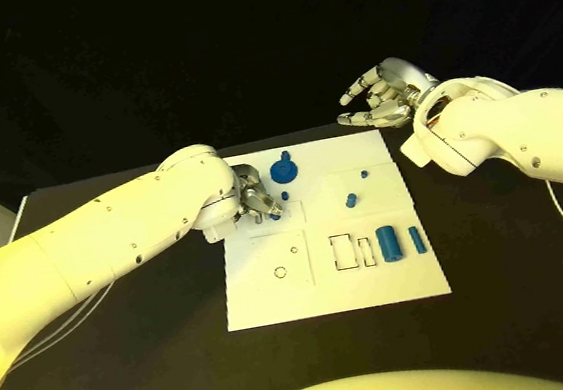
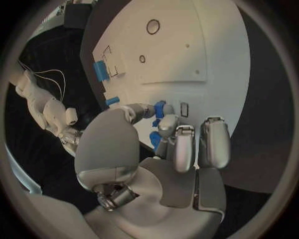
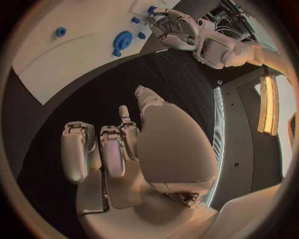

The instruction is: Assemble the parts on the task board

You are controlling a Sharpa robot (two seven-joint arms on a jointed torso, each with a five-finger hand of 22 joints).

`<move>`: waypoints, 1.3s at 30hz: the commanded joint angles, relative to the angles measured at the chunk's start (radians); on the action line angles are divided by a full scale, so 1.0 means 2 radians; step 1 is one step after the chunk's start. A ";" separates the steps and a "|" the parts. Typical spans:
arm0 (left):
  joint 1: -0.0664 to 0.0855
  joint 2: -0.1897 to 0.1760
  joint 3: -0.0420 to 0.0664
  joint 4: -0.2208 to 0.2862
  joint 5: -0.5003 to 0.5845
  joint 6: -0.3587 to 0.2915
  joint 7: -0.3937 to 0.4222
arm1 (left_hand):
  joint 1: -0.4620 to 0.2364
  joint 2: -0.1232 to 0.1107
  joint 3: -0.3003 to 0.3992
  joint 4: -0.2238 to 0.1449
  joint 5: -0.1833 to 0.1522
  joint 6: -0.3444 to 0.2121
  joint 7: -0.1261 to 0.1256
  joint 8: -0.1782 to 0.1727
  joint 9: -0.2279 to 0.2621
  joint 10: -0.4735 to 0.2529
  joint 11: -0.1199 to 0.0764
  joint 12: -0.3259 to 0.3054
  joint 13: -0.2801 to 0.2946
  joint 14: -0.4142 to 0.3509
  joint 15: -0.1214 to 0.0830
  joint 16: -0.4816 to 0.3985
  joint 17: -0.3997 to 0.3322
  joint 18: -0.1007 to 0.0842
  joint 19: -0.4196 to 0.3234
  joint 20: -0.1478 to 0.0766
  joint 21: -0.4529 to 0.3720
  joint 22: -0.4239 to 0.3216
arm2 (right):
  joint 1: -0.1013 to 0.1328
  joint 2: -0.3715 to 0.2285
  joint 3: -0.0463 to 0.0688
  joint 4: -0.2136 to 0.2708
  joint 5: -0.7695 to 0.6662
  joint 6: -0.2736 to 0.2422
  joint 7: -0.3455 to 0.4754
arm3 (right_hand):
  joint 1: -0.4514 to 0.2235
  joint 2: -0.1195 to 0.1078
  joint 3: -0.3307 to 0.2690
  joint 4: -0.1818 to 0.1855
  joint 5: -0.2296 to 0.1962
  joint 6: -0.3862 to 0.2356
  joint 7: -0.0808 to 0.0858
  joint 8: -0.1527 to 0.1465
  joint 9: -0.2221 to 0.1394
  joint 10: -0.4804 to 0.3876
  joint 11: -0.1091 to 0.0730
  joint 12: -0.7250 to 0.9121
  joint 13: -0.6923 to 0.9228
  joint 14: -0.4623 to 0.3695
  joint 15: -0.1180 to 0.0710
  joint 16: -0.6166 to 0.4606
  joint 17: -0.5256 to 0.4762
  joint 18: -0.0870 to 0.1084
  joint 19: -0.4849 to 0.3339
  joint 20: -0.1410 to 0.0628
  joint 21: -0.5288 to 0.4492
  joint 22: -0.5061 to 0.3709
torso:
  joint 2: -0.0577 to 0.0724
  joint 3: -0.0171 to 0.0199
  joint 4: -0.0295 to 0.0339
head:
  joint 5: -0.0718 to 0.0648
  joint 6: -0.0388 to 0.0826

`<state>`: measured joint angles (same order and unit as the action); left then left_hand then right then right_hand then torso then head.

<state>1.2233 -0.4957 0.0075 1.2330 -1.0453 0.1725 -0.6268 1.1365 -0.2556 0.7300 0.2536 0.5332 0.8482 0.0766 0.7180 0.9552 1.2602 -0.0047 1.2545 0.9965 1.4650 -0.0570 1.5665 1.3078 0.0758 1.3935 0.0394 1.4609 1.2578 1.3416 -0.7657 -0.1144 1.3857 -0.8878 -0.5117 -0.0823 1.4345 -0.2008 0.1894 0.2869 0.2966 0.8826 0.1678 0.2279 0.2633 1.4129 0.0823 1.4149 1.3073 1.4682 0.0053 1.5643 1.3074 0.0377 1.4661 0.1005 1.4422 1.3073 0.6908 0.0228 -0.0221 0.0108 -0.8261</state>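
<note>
- Blue parts are seen scattered on the white board point(image 1: 336, 287) in the head view: a round piece point(image 1: 284, 168) near the far edge, three small pegs point(image 1: 351, 199) mid-board, and two cylinders point(image 1: 389, 242) lying side by side on the right-hand part, long axes running near to far.
- In the same view the left hand point(image 1: 256, 202) is placed over the board's far left part, fingers curled down onto a small blue part point(image 1: 274, 215) at their tips. The right hand point(image 1: 379, 95) is raised beyond the far right corner, off the board, fingers loosely spread and nothing held.
- The left hand is judged nearer by far to the part in play; the cylinders lie to its right and nearer the robot.
- In the left wrist view the part point(image 2: 159, 109) is shown pinched between thumb and fingers point(image 2: 169, 124), just above the white surface. A second blue bit point(image 2: 155, 139) sits lower among the fingers; whether it is the same piece cannot be told.
- A small dark-outlined slot point(image 2: 184, 109) is seen just beside the fingertips, which is judged the likely seat for the part.
- In the right wrist view the right hand point(image 3: 118, 149) hangs over black table point(image 3: 81, 94), fingers apart and empty; the round piece point(image 3: 121, 40) lies well ahead on the board.
</note>
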 commanded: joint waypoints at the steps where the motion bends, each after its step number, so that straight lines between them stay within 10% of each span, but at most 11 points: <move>1: -0.002 0.004 -0.001 0.001 0.001 0.015 0.002 | 0.000 0.007 0.112 -0.114 0.002 0.005 -0.003 -0.002 0.000 0.002 -0.001 0.000 0.000 0.053 -0.004 0.002 0.131 -0.005 0.002 0.000 0.003 0.000 | 0.000 0.000 0.000 0.001 -0.005 0.005 0.003 | -0.003 -0.001 0.002 0.000 0.002 -0.003 0.000 0.000 0.000 0.001 0.000 0.001 0.063 0.051 0.000 0.002 0.130 -0.001 0.025 0.001 -0.003 0.070 | 0.000 0.0004 0.0002 | -0.001 -0.001; 19: -0.005 0.014 -0.005 -0.006 0.002 0.015 0.002 | -0.005 0.006 0.107 -0.112 -0.002 0.005 -0.003 -0.002 0.001 0.002 -0.001 -0.002 -0.002 0.053 -0.004 0.002 0.131 -0.005 0.002 -0.001 0.003 0.000 | 0.000 -0.001 0.000 0.005 -0.006 0.004 0.003 | -0.004 -0.001 0.002 0.000 0.002 -0.003 0.000 0.001 -0.001 0.000 0.000 0.001 0.062 0.051 -0.001 0.002 0.129 -0.001 0.025 0.001 -0.003 0.069 | 0.000 0.0006 0.0000 | -0.003 -0.003; 39: -0.006 0.012 -0.008 -0.013 0.002 0.017 0.002 | -0.036 -0.005 -0.025 -0.051 -0.012 0.010 -0.012 -0.028 -0.003 -0.008 -0.006 -0.010 -0.020 0.053 -0.007 0.002 0.131 -0.005 0.001 -0.003 -0.004 -0.003 | 0.000 -0.003 0.000 0.006 -0.004 0.002 0.006 | -0.006 -0.002 0.002 0.000 0.002 -0.004 0.000 0.001 -0.001 -0.001 0.000 -0.001 0.061 0.050 -0.001 0.001 0.128 0.000 0.025 0.001 -0.004 0.068 | 0.000 0.0000 0.0008 | -0.005 -0.005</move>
<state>1.2250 -0.4754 -0.0001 1.2078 -1.0547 0.1755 -0.6287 1.0679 -0.2634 0.6950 0.1443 0.5107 0.8690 0.0587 0.7056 0.9504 1.2505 -0.0145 1.2343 0.9554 1.4666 -0.0662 1.5664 1.3076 0.0758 1.3935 0.0394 1.4570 1.2522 1.3416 -0.7715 -0.1144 1.3951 -0.8889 -0.5121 -0.0810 1.4333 -0.2020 0.1894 0.2870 0.2964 0.8826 0.1678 0.2279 0.2624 1.4129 0.0823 1.4149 1.3078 1.4682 0.0053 1.5643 1.3073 0.0377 1.4661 0.1006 1.4367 1.3078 0.6908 0.0237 -0.0205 0.0015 -0.8355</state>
